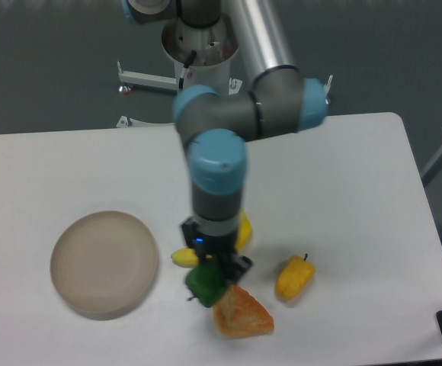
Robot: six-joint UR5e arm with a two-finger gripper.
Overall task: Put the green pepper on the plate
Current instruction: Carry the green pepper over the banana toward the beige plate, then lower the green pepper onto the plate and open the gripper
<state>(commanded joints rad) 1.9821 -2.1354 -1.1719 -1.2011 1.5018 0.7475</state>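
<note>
**A:** What is near the green pepper (pixel 203 283)?

**B:** Plenty. An orange wedge-shaped piece (pixel 241 313) lies on the table below it, on the side toward the table's (pixel 343 191) front edge. A banana (pixel 184 257) lies just behind it, mostly hidden by the arm, its yellow showing on both sides of the wrist. A yellow pepper (pixel 294 277) sits apart, nearer the right edge.

**A:** And the plate (pixel 104 263)?

**B:** Toward the front-left part of the table, nothing in it. It stands clear of the cluster, near the banana's end.

**A:** The gripper (pixel 215 268)?

**B:** Straight down over the green pepper, jaws seemingly pinching it, though the wrist hides the contact.

**A:** Which way does the pepper point?

**B:** Too blocky and too covered to tell its long axis, but its stem points toward the front-left of the table. It is held in the air near the middle of the front edge.
</note>
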